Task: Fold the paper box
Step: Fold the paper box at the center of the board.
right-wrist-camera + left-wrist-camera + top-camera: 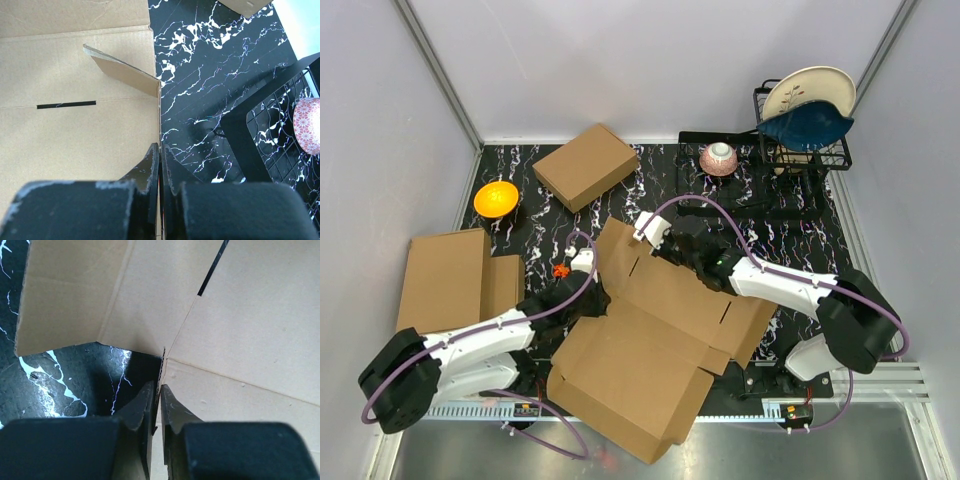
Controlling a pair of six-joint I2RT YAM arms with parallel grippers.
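Note:
The paper box (650,345) is a large brown die-cut cardboard sheet lying partly unfolded in the middle of the black marbled table, its near panel raised toward the arms. My left gripper (595,300) is at its left edge. In the left wrist view the left gripper (159,385) is shut on a thin corrugated edge of the paper box (240,330). My right gripper (660,245) is at the far upper edge. In the right wrist view the right gripper (160,146) is shut on the paper box (75,135) beside a small upturned tab (125,75).
A smaller closed brown box (585,165) lies at the back, with an orange bowl (496,198) to its left. A flat cardboard slab (445,278) lies at the left. A black dish rack (800,150) with plates and a patterned cup (719,158) stands at the back right.

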